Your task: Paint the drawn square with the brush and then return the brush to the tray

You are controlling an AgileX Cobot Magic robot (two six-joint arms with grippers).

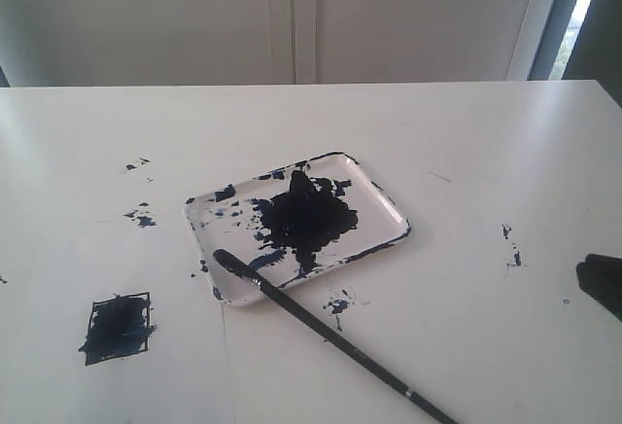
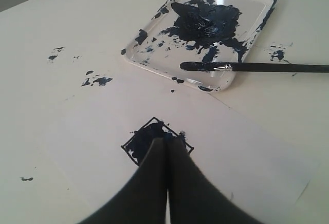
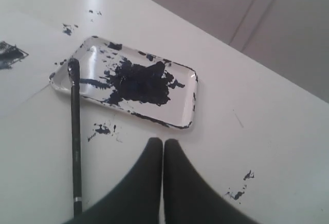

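Observation:
The drawn square [image 1: 117, 328] lies at the front left of the table, its inside smeared dark blue-black; it also shows in the left wrist view [image 2: 149, 137]. The white tray [image 1: 384, 202] with its black paint patch sits mid-table. The brush [image 1: 330, 333] rests with its blackened tip on the tray's front corner and its handle running out over the table toward the front right. My left gripper [image 2: 166, 141] is shut and empty, held high and well back from the square. My right gripper [image 3: 163, 142] is shut and empty, apart from the tray [image 3: 183, 83] and the brush [image 3: 75, 131].
Dark paint specks dot the table left of the tray [image 1: 143, 217], in front of it [image 1: 337, 304] and at the right [image 1: 512, 249]. A dark part of the right arm [image 1: 603, 283] shows at the right edge. A wall stands behind the table.

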